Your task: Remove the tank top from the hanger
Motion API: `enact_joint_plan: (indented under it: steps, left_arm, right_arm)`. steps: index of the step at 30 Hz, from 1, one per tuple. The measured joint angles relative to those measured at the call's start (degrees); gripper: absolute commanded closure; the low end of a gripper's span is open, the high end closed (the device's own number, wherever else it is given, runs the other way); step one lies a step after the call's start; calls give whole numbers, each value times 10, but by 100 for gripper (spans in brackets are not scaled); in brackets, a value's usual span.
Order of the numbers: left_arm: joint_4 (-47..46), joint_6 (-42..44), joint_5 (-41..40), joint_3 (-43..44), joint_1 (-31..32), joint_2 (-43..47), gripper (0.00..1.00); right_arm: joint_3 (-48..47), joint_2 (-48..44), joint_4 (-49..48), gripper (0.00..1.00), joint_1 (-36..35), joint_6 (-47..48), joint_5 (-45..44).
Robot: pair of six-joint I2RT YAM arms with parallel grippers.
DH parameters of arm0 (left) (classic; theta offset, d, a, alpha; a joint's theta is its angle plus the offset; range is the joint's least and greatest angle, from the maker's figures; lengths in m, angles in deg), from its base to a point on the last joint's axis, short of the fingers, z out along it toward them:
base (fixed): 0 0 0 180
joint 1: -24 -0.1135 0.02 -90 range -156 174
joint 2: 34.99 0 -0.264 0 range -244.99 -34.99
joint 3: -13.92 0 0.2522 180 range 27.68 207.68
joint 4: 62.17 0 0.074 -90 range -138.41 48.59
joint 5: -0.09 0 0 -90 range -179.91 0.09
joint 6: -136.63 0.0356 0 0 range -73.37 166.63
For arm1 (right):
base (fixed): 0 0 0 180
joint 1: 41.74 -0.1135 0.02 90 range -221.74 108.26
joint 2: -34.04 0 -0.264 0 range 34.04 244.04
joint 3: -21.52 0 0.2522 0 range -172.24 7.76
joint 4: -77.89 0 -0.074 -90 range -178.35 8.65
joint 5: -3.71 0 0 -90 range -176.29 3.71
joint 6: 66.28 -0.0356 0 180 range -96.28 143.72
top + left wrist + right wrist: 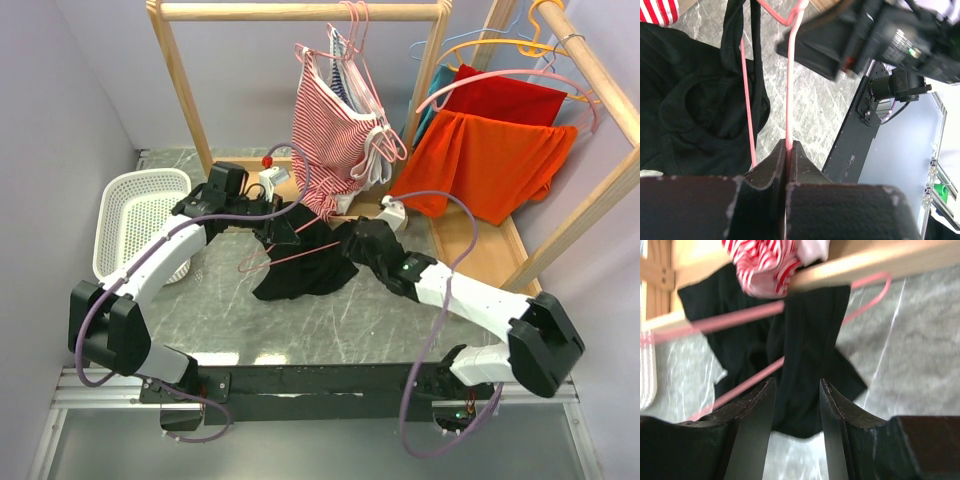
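Left fingers pinch hanger wire; right fingers parted.

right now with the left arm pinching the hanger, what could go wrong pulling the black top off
A strap of the black tank top looks threaded on the pink hanger; a pull could twist the wire out of the left gripper, shut on it. The right gripper, open over the cloth, has hanger wire close beside it and might pinch that too.
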Motion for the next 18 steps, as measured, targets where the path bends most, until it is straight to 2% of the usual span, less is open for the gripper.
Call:
enact_joint_plan:
  steps: [5, 9, 13, 18]
  left_arm:
    - [0, 0, 0, 0, 0, 2, 99]
    - [0, 0, 1, 0, 0, 5, 99]
    - [0, 0, 0, 0, 0, 5, 99]
    - [0, 0, -2, -1, 0, 6, 99]
  right_arm:
    - [-48, 78, -19, 56, 31, 3, 13]
    - [-59, 106, -39, 98, 34, 12, 22]
    - [-61, 122, -39, 100, 36, 13, 26]
    - [-56, 95, -32, 100, 37, 15, 17]
